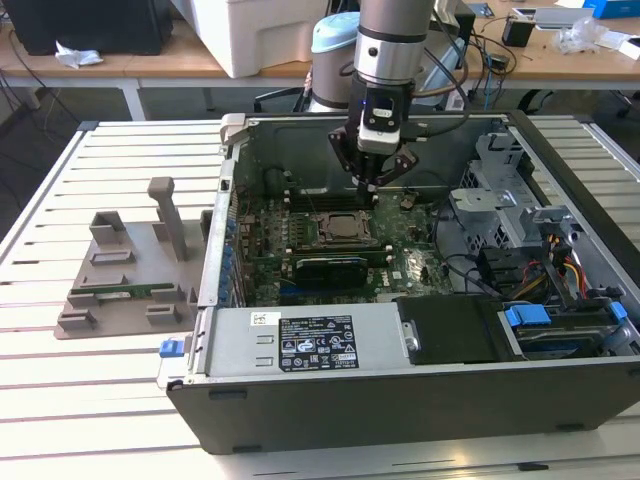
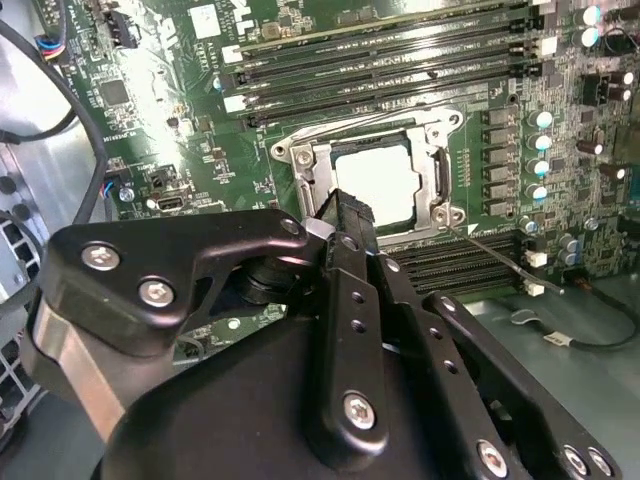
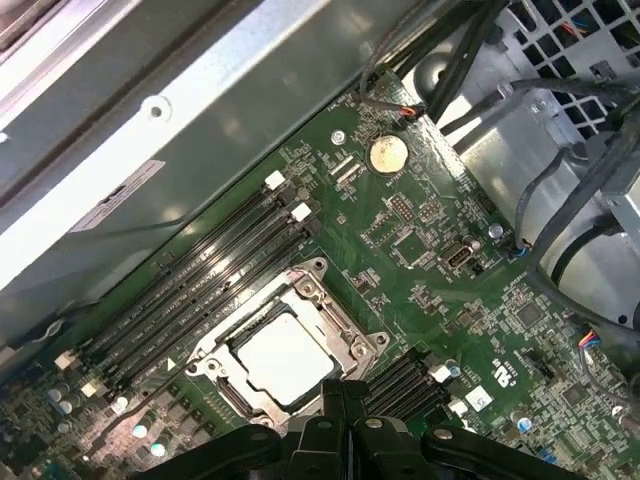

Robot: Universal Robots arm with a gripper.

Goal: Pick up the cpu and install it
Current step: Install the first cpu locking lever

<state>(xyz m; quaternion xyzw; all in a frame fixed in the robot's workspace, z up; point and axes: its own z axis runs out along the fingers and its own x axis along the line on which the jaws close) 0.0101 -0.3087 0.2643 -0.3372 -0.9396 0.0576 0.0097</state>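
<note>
The cpu [image 1: 340,226] is a flat square chip with a shiny silver top. It lies flat inside the metal socket frame [image 2: 300,165] on the green motherboard [image 1: 262,240] in the open computer case. My gripper [image 1: 371,188] hangs just above the board at the socket's far edge, with its black fingers [image 2: 345,215] pressed together and nothing between them. In both wrist views the fingertips point down beside the cpu [image 2: 378,185] [image 3: 285,355], apart from it. The gripper [image 3: 336,388] partly hides the socket's frame.
Black memory slots [image 3: 200,270] run beside the socket. A black expansion card [image 1: 330,268] stands in front of it. Case walls [image 1: 400,395], a drive cage [image 1: 500,200] and cable bundles [image 1: 560,265] hem in the board. A grey fixture [image 1: 130,290] holding a green memory stick lies on the exterior view's left.
</note>
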